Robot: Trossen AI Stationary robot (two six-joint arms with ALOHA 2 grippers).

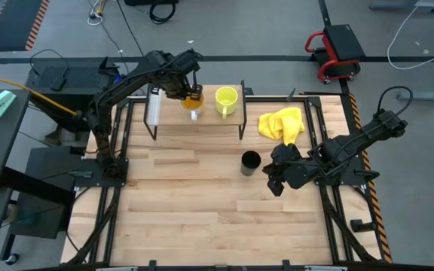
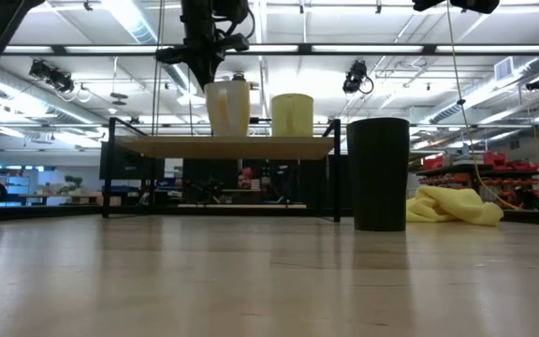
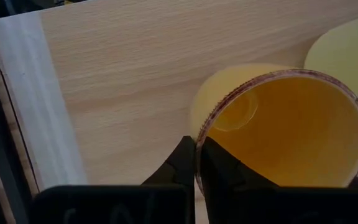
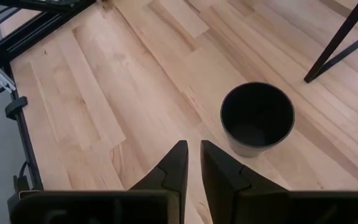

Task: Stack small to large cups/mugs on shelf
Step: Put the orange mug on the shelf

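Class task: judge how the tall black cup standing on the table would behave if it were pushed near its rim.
The black cup stands upright, taller than wide, so it would probably tip rather than slide. Its round wall suggests it would then roll. It looks stiff and, being empty, likely light.

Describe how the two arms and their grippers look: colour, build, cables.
Both arms are dark, nearly black, built of jointed segments. The left arm and right arm each have a dark cable looping along them. The left gripper and right gripper each have two matte black fingers tapering to wedge tips on a broad black bar. No markings are legible.
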